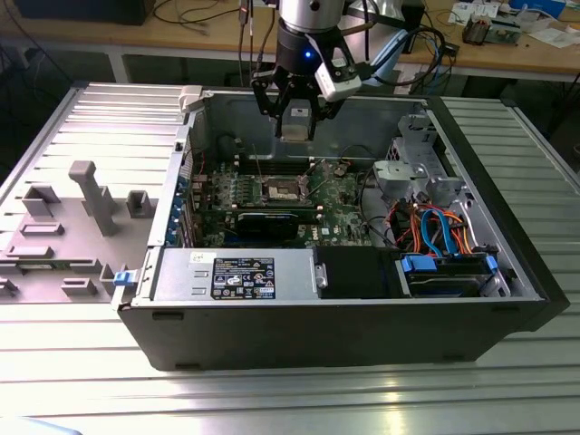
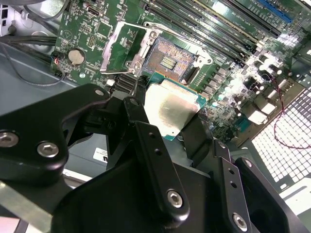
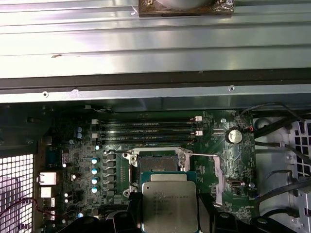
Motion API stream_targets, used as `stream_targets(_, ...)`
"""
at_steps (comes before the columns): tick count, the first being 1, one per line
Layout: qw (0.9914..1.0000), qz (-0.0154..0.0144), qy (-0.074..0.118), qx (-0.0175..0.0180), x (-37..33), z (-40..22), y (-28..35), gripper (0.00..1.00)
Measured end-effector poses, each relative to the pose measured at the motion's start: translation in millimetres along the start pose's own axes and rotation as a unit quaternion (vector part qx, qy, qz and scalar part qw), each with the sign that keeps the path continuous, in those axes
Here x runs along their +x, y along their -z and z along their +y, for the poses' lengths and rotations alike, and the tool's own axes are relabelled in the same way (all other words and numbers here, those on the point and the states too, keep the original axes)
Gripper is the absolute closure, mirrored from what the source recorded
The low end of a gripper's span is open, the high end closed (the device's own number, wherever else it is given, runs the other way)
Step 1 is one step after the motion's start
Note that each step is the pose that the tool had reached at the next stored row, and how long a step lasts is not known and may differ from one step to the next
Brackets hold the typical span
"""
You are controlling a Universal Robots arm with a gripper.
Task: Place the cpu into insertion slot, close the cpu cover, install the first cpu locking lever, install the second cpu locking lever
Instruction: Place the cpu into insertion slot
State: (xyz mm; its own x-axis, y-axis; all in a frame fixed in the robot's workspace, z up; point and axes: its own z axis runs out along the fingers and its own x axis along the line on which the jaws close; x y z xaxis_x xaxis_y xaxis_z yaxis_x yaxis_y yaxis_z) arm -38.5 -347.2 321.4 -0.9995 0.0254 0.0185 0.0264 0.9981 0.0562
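**A:** Those black fingers [image 2: 155,160] up front carry the cpu [image 2: 171,109] in the air, near the insertion slot [image 2: 167,60] but not yet in it. What worries you?

**B:** A skewed or off-centre descent, I'd say. A corner could bend the socket's contacts, or catch the cpu cover [image 2: 142,48], which stands swung up beside it.

**A:** And the pincer [image 2: 167,120]?

**B:** Narrowed to the chip's width and clamped on two opposite edges, over the green board [image 2: 87,29] in the open computer case [image 1: 362,317].
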Motion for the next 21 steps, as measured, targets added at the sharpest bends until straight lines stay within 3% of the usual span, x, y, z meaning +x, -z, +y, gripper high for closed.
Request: stream_targets(21, 1.00000, 0.0000, 0.000, 0.0001, 0.2, -0.3, -4.2, 0.45)
